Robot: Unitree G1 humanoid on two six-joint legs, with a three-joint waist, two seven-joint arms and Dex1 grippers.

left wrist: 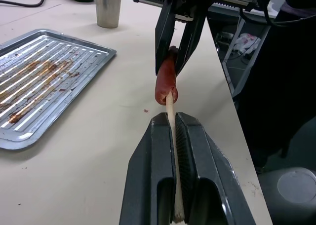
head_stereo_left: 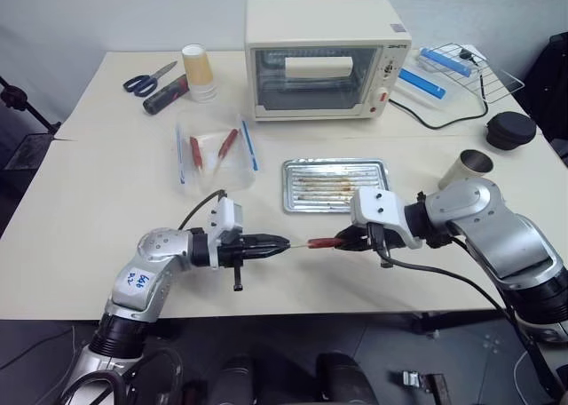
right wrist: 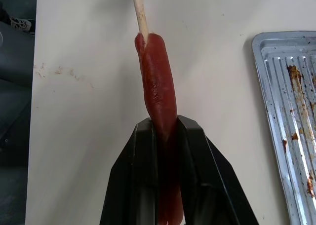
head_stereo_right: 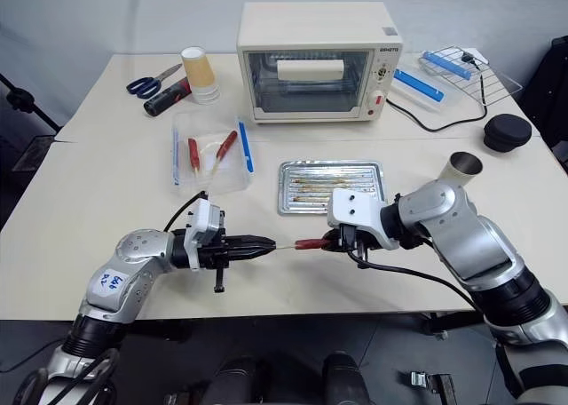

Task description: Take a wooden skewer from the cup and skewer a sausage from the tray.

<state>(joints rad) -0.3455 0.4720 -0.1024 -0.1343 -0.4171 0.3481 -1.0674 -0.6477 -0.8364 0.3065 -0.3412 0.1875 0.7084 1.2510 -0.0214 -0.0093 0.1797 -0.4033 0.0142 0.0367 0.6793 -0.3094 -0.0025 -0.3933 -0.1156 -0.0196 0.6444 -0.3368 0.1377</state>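
I see the sausage (right wrist: pixel 158 89), dark red, smooth and faintly wrinkled along one side, pinched lengthwise between the black fingers of my right tool (head_stereo_left: pixel 344 241), with its free end sticking out toward my left tool (head_stereo_left: pixel 282 243). The wooden skewer (left wrist: pixel 171 117), a thin pale tan stick, has its tip pushed into that free end; the rest of it runs back along the groove between the ribbed pads of the left tool, which is pressed together on it. Both tools meet tip to tip above the bare strip of the pale cream tabletop (head_stereo_left: pixel 106 192), the skewer bridging the short gap between them. Just beyond the right tool lies the tray (head_stereo_left: pixel 335 185), shiny silver metal with rounded corners, a raised rim and a ridged bottom streaked with brown grease. Past the right tool's arm stands the cup (head_stereo_left: pixel 466 169), a plain tapered grey-beige tumbler. Beyond the left tool sits a clear plastic container (head_stereo_left: pixel 216 153) with blue clips, holding two more red sausages. Farther back is a cream toaster oven (head_stereo_left: pixel 327 59) with a glass door, a wire rack (head_stereo_left: pixel 470 67) beside it, a round black lid (head_stereo_left: pixel 511 130), a stack of tan paper cups (head_stereo_left: pixel 199 72), and blue-handled scissors (head_stereo_left: pixel 147 80).
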